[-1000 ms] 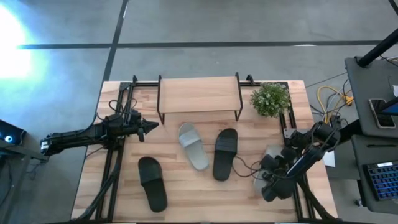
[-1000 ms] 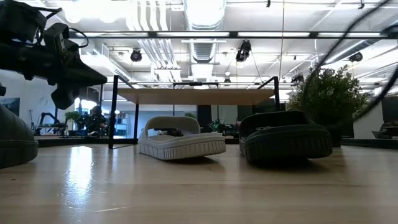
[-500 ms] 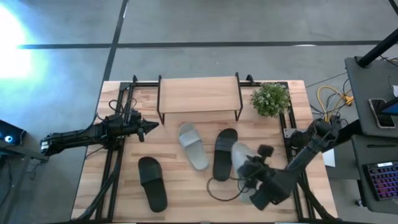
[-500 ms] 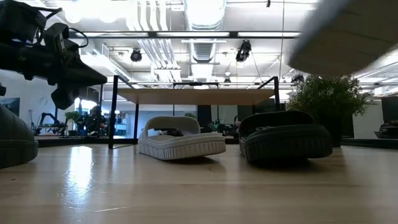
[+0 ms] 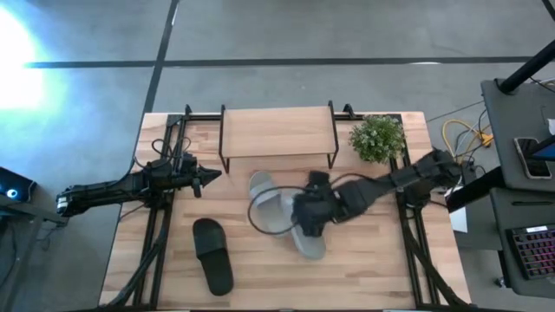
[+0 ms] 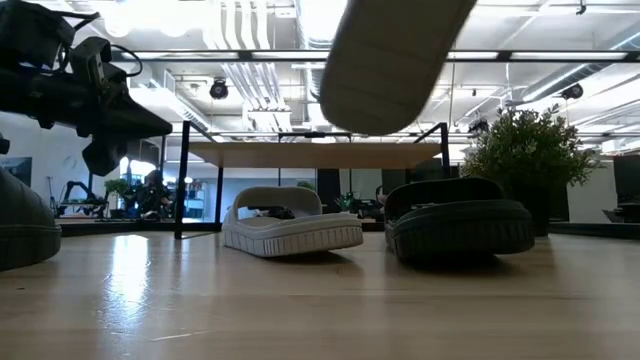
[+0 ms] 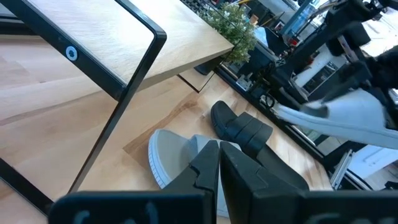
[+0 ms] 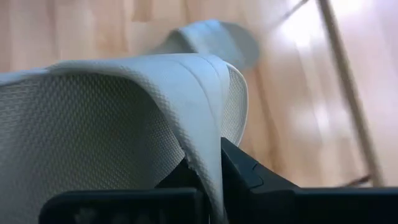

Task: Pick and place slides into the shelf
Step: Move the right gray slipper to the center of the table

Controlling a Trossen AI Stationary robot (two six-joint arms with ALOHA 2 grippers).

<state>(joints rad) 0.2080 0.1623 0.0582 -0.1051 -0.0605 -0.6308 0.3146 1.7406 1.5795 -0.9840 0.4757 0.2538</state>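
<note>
My right gripper (image 5: 305, 211) hangs over the middle of the table (image 5: 381, 277), clamped on the strap of a grey slide (image 5: 310, 238); in the right wrist view the strap (image 8: 124, 118) fills the frame with my fingers (image 8: 239, 171) pinching its edge. The slide is off the table: in the low view its pale sole (image 6: 390, 60) hangs high above the other slides. My right arm reaches in from the right edge, across the black slide (image 6: 457, 228) that lies near the centre.

The second grey slide (image 5: 265, 201) lies flat on the table just left of my right gripper, in front of the shelf (image 5: 277, 132). The shelf stands at the far edge, its top board bare. The other black slide (image 5: 213, 255) lies near the front-left corner, well apart from the rest. A plant (image 5: 377, 137) sits by the far-right corner, beside the shelf.

My left gripper (image 5: 201, 178) waits over the left edge, near the shelf's left leg, its fingers (image 7: 205, 171) together and holding nothing
</note>
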